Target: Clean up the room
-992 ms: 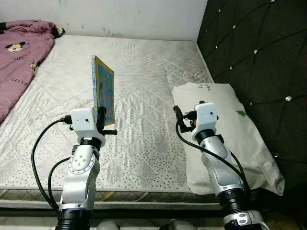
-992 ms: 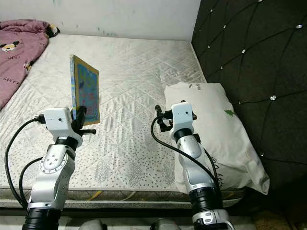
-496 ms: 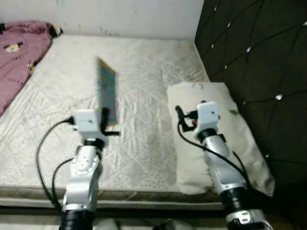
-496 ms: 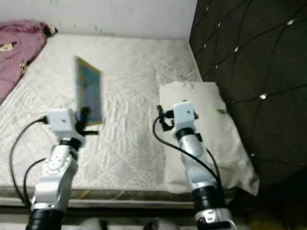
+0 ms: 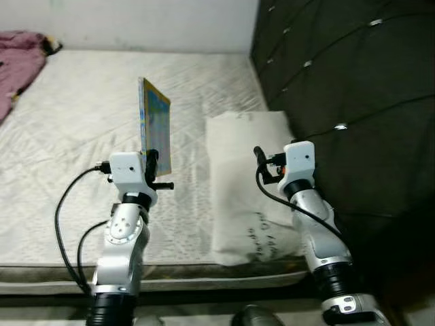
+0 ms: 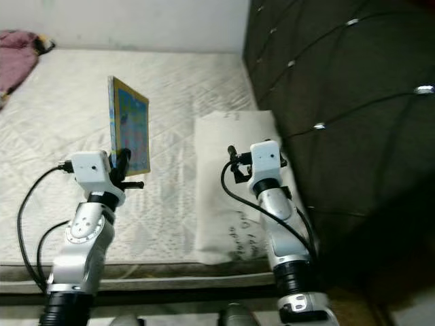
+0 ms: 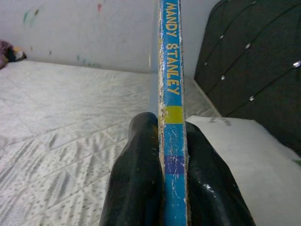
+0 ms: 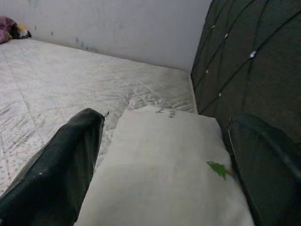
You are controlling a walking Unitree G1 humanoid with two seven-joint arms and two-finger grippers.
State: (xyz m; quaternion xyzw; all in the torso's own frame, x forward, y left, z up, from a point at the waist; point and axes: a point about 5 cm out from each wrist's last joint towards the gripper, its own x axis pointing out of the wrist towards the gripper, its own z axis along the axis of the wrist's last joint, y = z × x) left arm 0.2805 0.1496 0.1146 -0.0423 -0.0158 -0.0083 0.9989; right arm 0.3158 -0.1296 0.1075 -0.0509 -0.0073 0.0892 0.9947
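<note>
Book (image 5: 155,132) sits clamped upright in the left gripper (image 7: 171,155), spine toward the wrist camera, long axis vertical, covers flat against the two black fingers (image 7: 136,165), which pinch it near its lower end. It is held in the air above the bare mattress (image 5: 68,115), touching nothing else. Right gripper (image 8: 164,160) is spread wide and holds nothing; it hovers over the white pillow (image 5: 248,176), which lies at the mattress's right edge against the dark tufted headboard (image 5: 340,88). The left arm already has the book, so the coming move is likely a carry to wherever it belongs, though no shelf or bin can be made out. Spine text reads "MANDY STANLEY" in yellow on blue. The pillow carries dark printed lettering and a small green mark (image 8: 217,168); the words are too small to read. A purple blanket (image 5: 20,58) lies at the mattress's far left corner.
</note>
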